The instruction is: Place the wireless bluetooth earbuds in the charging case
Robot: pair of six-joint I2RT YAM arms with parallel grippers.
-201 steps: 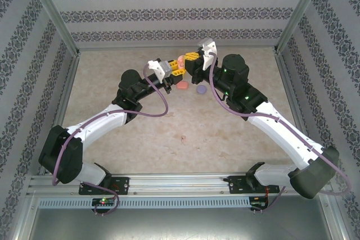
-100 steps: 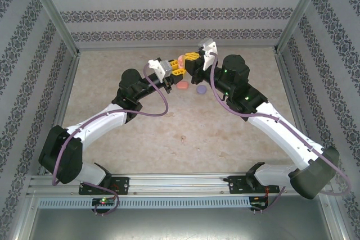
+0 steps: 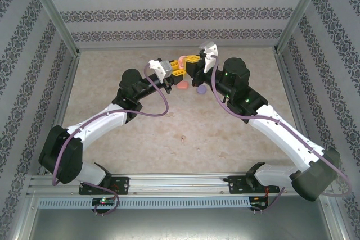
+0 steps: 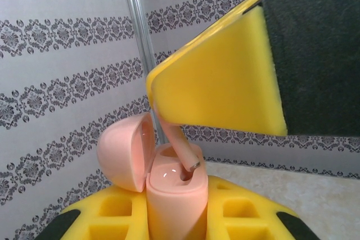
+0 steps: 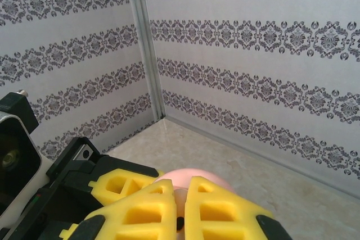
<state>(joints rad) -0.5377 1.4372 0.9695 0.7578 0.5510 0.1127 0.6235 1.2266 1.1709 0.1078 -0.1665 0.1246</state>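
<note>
**Top view:** the left gripper (image 3: 178,69) and right gripper (image 3: 193,62) are parked nose to nose over the far part of the table (image 3: 140,139). A pale pink charging case (image 3: 181,59) is caught between them. A coral-red case (image 3: 183,85) and a purple case (image 3: 201,89) are lying on the table right by them. A tiny speck (image 3: 183,137) nearer the bases might be another earbud, but it's too small to be called.

**Left wrist view:** the case (image 4: 171,195) is clamped upright in the left gripper (image 4: 174,223), with its lid (image 4: 126,150) flipped open to the left. A pale pink earbud (image 4: 179,149) is pinched by the right gripper (image 4: 163,102), with its stem tip just entering a well. The stem is tilted, though. If it's pushed down at that angle, it could get jammed on the well's rim or levered out of the pinch. The case could also be twisted in its grip. If the bud is let go too early, it will probably tip out and be lost to the table. The lid could also be knocked by that big yellow pad.

**Right wrist view:** the right gripper (image 5: 181,198) is seen with pads pressed together and a pink dome (image 5: 188,175) just behind them. Whether that's lid or bud can't be told. The well is hidden here, so misalignment wouldn't be caught from this side.
</note>
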